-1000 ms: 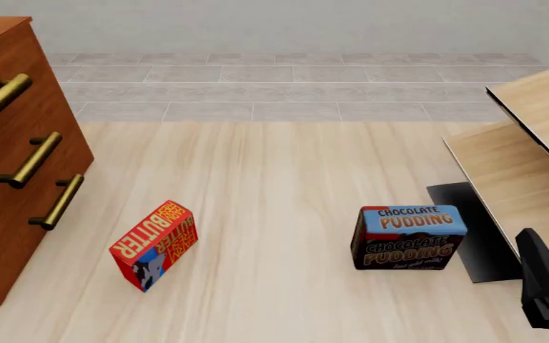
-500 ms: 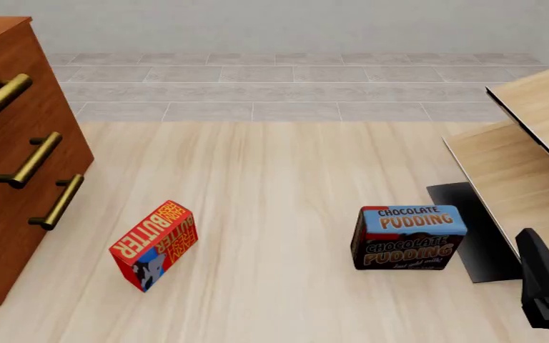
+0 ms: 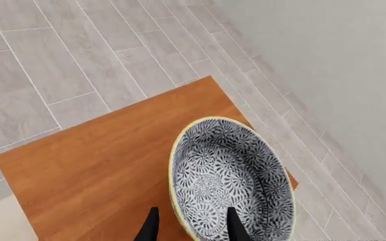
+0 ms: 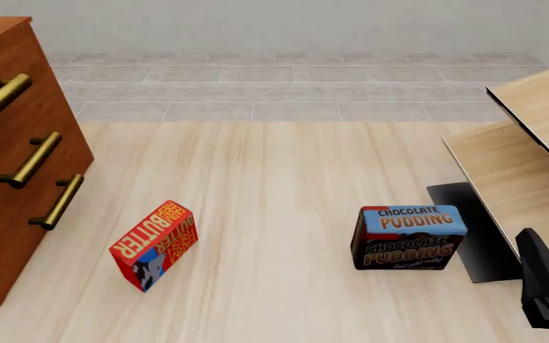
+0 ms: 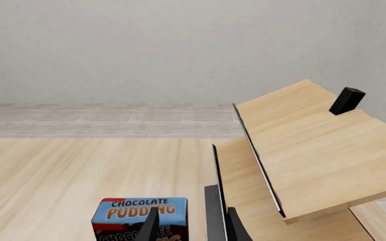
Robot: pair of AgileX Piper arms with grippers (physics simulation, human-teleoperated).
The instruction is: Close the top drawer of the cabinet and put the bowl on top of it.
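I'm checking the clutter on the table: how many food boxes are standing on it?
2. The red butter box stands on the table's left part, near the cabinet; the chocolate pudding box stands to the right, near the wooden shelf unit. No others show in these views.

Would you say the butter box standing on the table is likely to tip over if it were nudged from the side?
Probably yes: the butter box stands upright on a narrow edge, taller than its footprint, so a high nudge would likely topple it. Its flat printed faces look stiff, not floppy. It has no round side, so rolling seems unlikely.
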